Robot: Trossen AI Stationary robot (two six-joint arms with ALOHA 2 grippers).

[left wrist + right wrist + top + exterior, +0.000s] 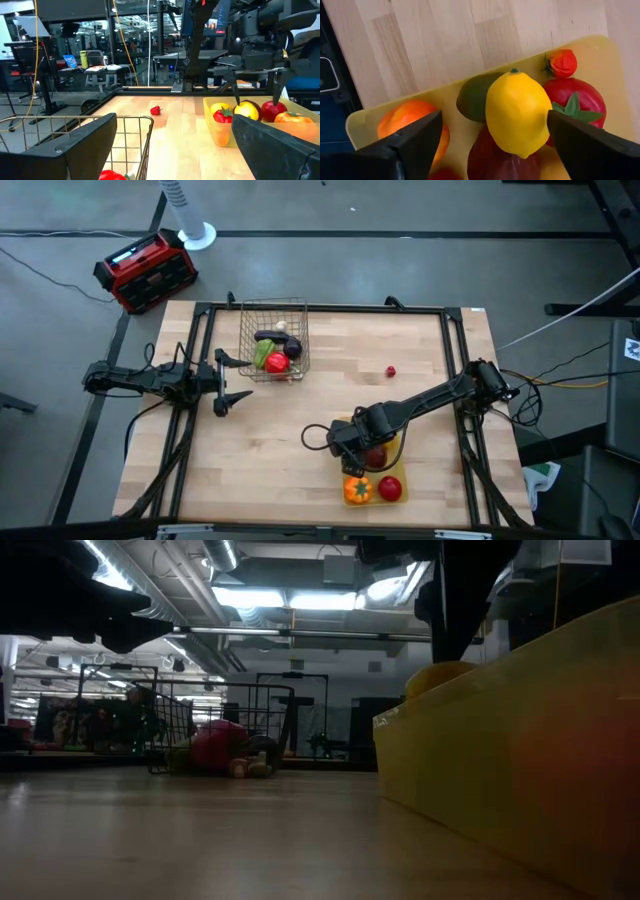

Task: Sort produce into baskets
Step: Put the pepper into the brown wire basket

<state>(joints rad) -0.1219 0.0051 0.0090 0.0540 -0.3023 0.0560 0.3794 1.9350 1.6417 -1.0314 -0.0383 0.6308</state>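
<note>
From overhead we look straight down on the whole surface (300, 430); our low camera sits close beside the yellow tray (520, 740), which both wrist views share.

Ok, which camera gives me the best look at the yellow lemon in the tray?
The right wrist view: the lemon is large near the middle, lying on other fruit in the yellow tray. The left wrist view shows it small and distant. The low view shows only its top. In the high view, the arm hides it.

Two slim black jointed arms (420, 402) trail black cables, each gripper dark-fingered.
</note>
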